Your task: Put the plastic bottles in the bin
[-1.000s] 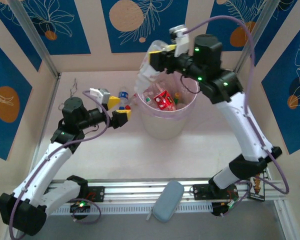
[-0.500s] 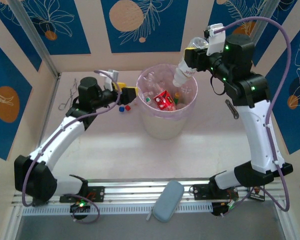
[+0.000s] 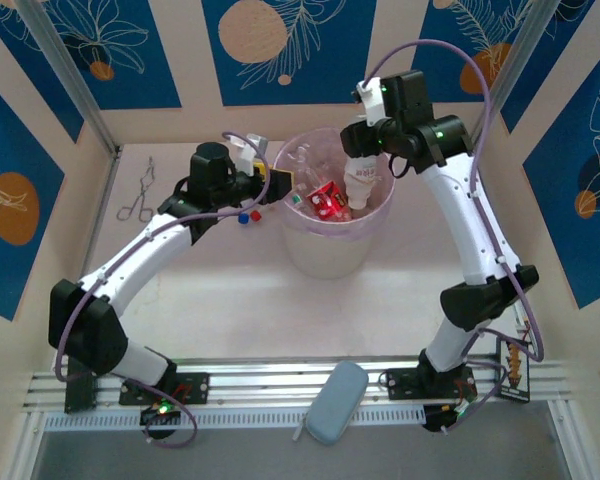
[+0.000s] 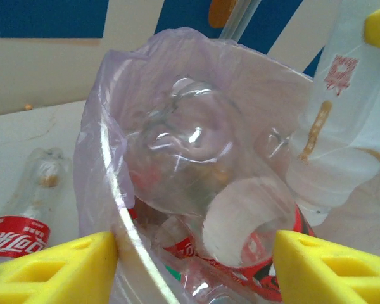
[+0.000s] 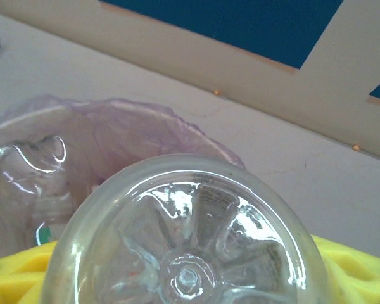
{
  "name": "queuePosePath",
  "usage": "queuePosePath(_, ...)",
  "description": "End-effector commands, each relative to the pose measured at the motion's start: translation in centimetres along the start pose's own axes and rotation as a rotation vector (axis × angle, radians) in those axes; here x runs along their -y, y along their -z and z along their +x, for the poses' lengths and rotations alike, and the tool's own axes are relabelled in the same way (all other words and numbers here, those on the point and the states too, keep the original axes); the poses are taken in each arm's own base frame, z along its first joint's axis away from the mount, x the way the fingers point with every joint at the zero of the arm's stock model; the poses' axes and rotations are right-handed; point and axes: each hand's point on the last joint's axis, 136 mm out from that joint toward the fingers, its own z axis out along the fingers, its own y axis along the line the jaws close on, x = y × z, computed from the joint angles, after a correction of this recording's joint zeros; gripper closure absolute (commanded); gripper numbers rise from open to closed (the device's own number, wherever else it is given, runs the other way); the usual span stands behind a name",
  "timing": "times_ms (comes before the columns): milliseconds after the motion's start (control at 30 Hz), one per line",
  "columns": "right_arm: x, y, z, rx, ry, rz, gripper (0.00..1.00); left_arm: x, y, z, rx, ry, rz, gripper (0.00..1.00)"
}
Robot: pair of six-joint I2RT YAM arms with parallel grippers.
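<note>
Bright, even light falls from overhead, and shadows on the table (image 3: 230, 300) are soft and faint. In the right wrist view, glare streaks the bottle (image 5: 183, 253), slightly blurred. The bin (image 4: 95, 145) looks hazy, perhaps out of focus.

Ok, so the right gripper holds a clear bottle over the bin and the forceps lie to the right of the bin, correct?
No: the forceps lie left of the bin, by the left wall, as the top external view shows. The right gripper does hold a clear bottle over the bin.
</note>
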Motion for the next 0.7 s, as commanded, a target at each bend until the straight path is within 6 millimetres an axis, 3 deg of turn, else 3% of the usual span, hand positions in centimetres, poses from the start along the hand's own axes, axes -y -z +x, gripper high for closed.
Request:
queuePosePath(0,-0.6,-0.6,0.8,-0.057,0.044,-0.01,0.5,0.2,-0.6,0.3,-0.027,-0.016,-0.005,0.36)
queuePosePath(233,-2.0,-4.9,2.6,-0.148,0.041,-0.083,0.5,0.1,-1.3,1.0,-0.047,-0.002,0.004,0.38)
queuePosePath(467,-4.1,-8.0,3.4,-0.172,-0.008,-0.209,0.47,0.1,-1.6,1.2,-0.052,0.001,0.003,0.38)
queuePosePath(567,-4.3,-8.9,3.5,-0.164,-0.036,-0.227,0.43,0.1,-1.6,1.2,-0.051,0.002,0.005,0.38)
queuePosePath(667,-4.3,-8.0,2.3,-0.109,-0.057,-0.229,0.37,0.2,-1.6,1.2,-0.051,0.002,0.009,0.39)
